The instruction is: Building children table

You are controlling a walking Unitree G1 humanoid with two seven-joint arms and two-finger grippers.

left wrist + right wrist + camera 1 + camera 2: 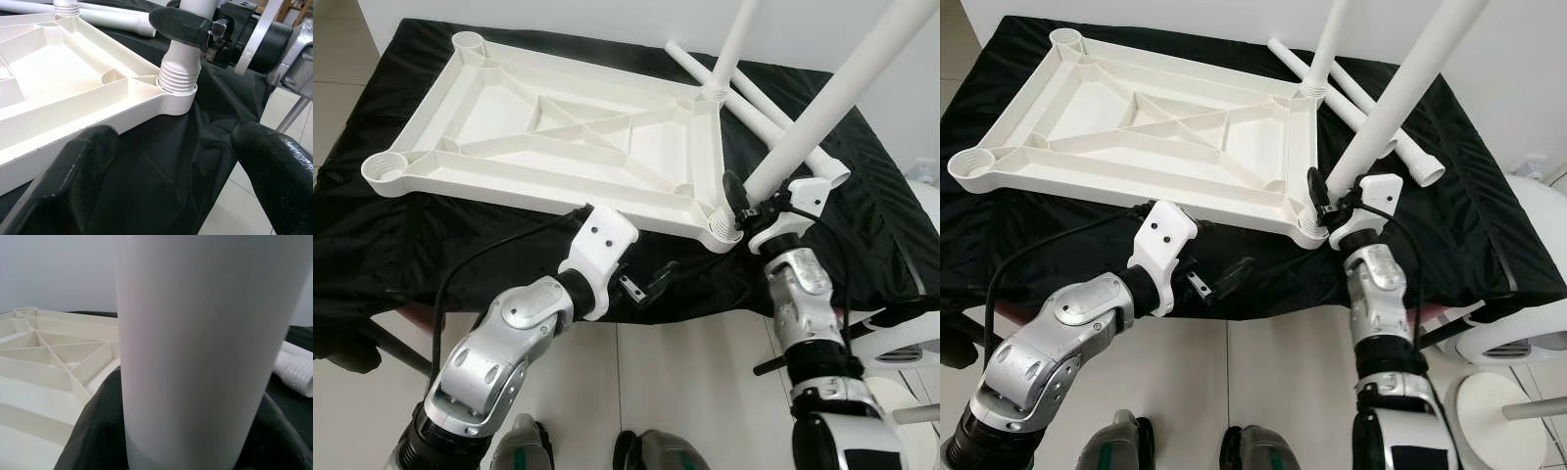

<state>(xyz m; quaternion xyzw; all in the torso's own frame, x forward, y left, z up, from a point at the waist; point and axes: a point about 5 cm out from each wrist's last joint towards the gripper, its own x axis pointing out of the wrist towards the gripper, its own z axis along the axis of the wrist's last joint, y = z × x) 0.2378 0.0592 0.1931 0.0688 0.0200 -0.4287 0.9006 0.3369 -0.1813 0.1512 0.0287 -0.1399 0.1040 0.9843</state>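
Firmly, the right gripper (741, 201) has its fingers clamped on a white leg (813, 108), whose ribbed end seems seated in the near right corner socket of the upturned tabletop (558, 137). At seven o'clock, the left gripper (651, 284) fingers (78, 171) hang apart over the black-draped bench (391, 235).

Head stereo pair: high, looking forward and down over the tabletop (558, 137) on black cloth (411, 225). Left wrist view: low, close, facing the corner socket (178, 93) and the leg (188, 54). Right wrist view: pressed against that leg. All but the last share this near corner.
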